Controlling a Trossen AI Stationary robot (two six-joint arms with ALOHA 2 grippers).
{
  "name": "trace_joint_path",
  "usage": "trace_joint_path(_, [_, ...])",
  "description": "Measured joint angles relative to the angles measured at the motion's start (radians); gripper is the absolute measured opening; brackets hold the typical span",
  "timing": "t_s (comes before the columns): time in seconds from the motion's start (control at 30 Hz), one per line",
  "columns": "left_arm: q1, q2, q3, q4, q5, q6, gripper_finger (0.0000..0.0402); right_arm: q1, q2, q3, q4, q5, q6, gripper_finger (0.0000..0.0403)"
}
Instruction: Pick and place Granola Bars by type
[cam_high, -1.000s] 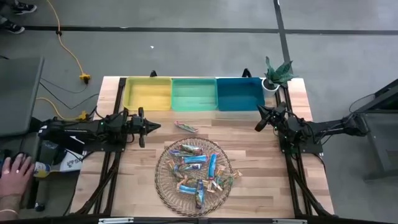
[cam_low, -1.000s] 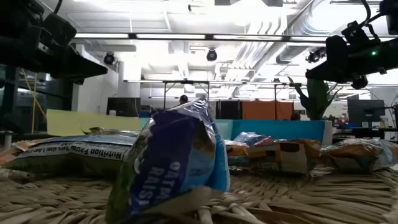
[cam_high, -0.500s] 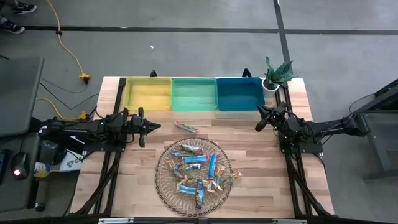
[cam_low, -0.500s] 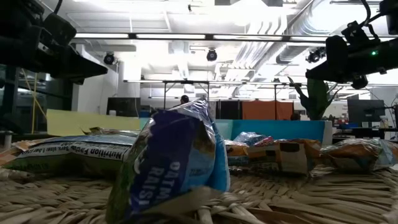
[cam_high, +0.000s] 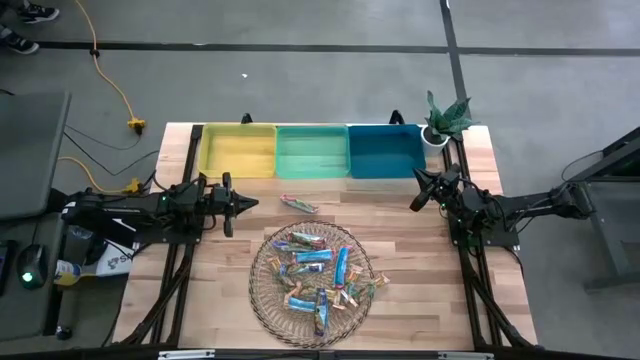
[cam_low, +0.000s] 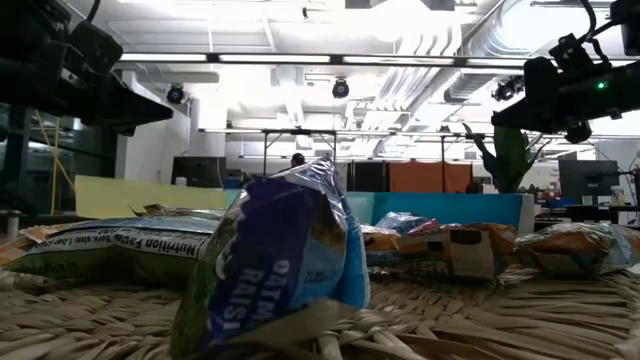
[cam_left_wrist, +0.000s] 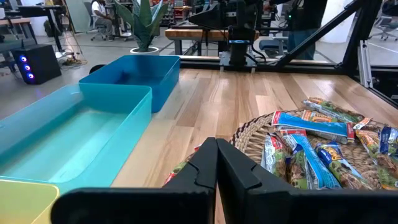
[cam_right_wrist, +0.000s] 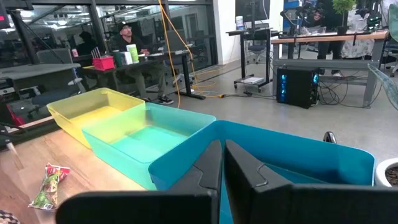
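Hovering well left of the round woven wicker plate (cam_high: 262, 290), above the bare wooden table (cam_high: 420, 280): the left gripper (cam_high: 243, 204), fingers pressed together, holding nothing. Sitting beyond the wicker plate at the table's far edge, in a row: a yellow rectangular plastic bin (cam_high: 238, 150), a light green rectangular plastic bin (cam_high: 312, 152), a teal rectangular plastic bin (cam_high: 386, 151). Lying alone on the wood between the wicker plate and the green bin: one green-and-red wrapped granola bar (cam_high: 299, 205). Lying heaped on the wicker plate itself: the remaining shiny-wrapped Granola Bars (cam_high: 316, 270) in blue, green and orange, overlapping one another; in the low view, a blue-and-white raisin bar (cam_low: 275, 265) standing nearest. Hanging right of the wicker plate, just in front of the teal bin: the right gripper (cam_high: 418, 194), fingers likewise closed and empty. Standing beside the teal bin, farther right of the plate: a small green potted plant (cam_high: 444, 119).
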Motion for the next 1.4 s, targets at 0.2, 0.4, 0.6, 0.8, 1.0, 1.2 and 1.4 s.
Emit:
trace_joint_path(0.2, [0.0,0.0,0.0,0.0,0.0,0.0,0.0,0.0,0.0,0.0,0.0,0.0,0.0,0.0])
trace_joint_path(0.4, [0.0,0.0,0.0,0.0,0.0,0.0,0.0,0.0,0.0,0.0,0.0,0.0,0.0,0.0])
trace_joint_path(0.6, [0.0,0.0,0.0,0.013,-0.001,-0.001,0.0,0.0,0.0,0.0,0.0,0.0,0.0,0.0])
trace_joint_path(0.8, [0.0,0.0,0.0,0.026,0.005,-0.026,0.0,0.0,0.0,0.0,0.0,0.0,0.0,0.0])
trace_joint_path(1.0, [0.0,0.0,0.0,0.031,-0.015,-0.028,0.0,0.0,0.0,0.0,0.0,0.0,0.0,0.0])
trace_joint_path(1.2, [0.0,0.0,0.021,0.08,-0.101,-0.079,0.0,0.0,0.0,0.0,0.0,0.0,0.0,0.0])
trace_joint_path(1.4, [0.0,0.0,0.111,0.089,-0.159,-0.082,0.0,0.0,0.0,0.0,0.0,0.0,0.0,0.0])
